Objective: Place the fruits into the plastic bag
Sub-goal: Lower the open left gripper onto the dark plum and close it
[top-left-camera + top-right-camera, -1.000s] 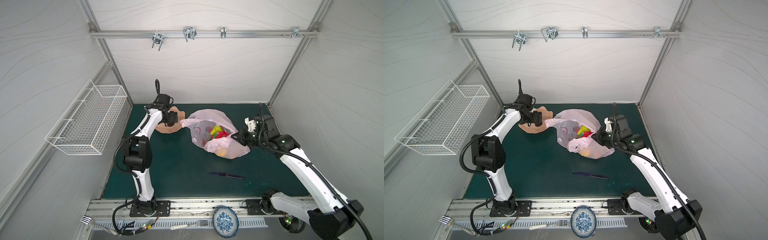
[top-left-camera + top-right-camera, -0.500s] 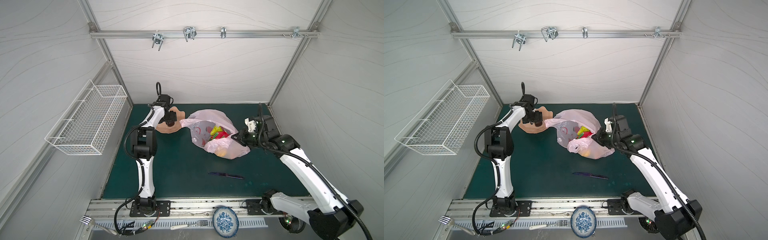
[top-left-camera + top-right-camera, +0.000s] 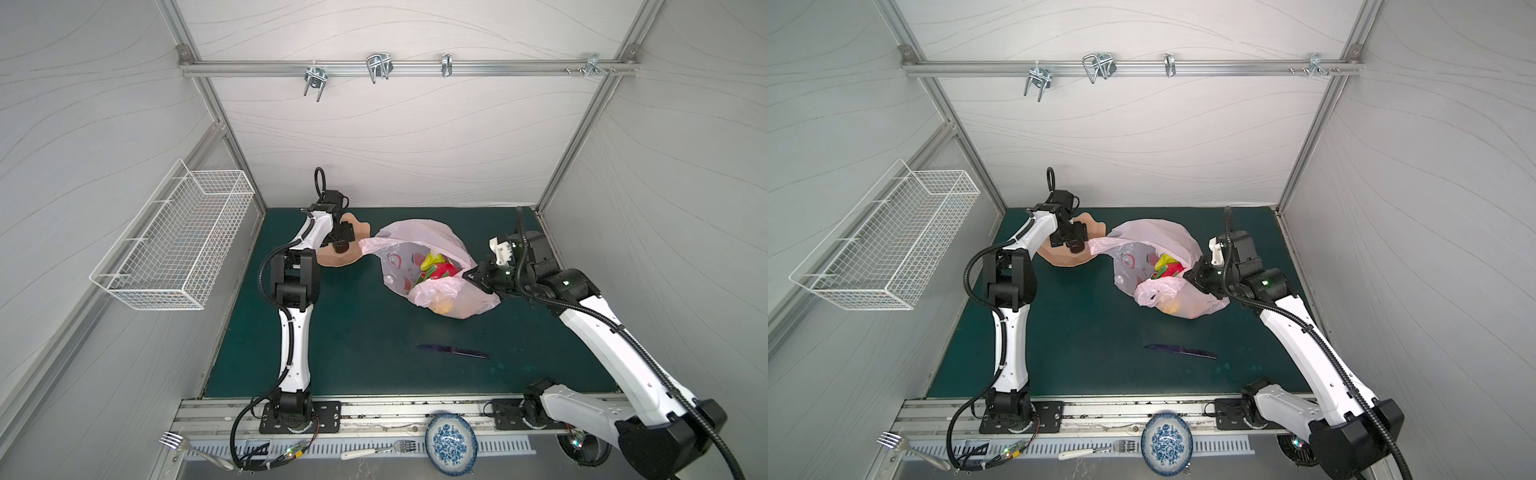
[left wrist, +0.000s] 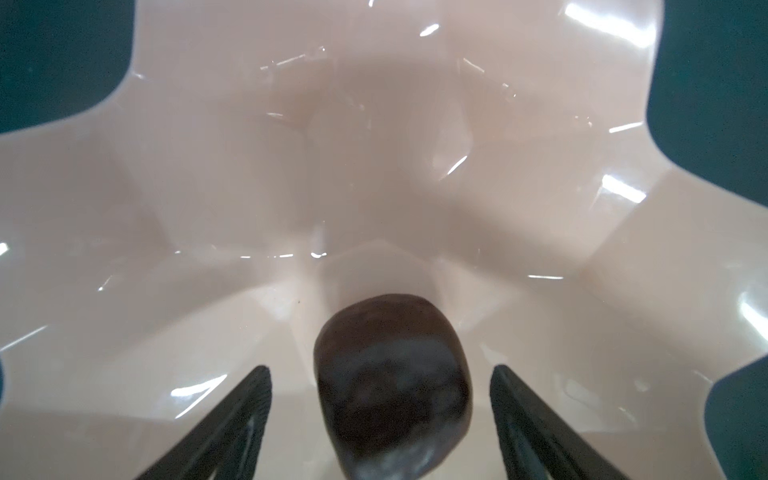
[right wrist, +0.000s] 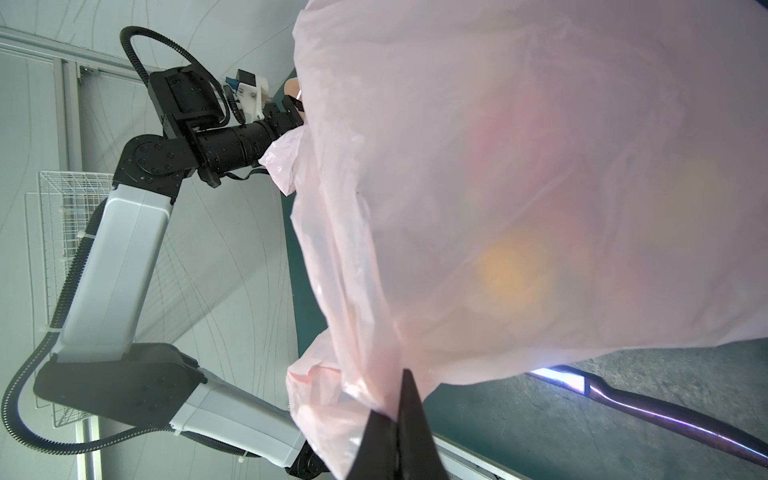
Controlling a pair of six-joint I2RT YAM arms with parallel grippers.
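Left wrist view: left gripper (image 4: 380, 372) stands spread, jaws flanking but clear of the dark brown round fruit (image 4: 392, 386) in the glossy peach bowl (image 4: 374, 166). At the bowl's three o'clock, right gripper (image 3: 473, 275) pinches the plastic bag (image 3: 419, 237) by its rim, dragon fruit (image 3: 444, 271) inside. An off-centre squeeze could squirt the fruit away; thin film may slip, collapsing the mouth.

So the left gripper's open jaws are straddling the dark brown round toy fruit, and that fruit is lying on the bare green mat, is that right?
Not quite. The dark brown round toy fruit lies inside the glossy peach-coloured scalloped bowl, not outside it, as the left wrist view shows. The left gripper does straddle it with open jaws.
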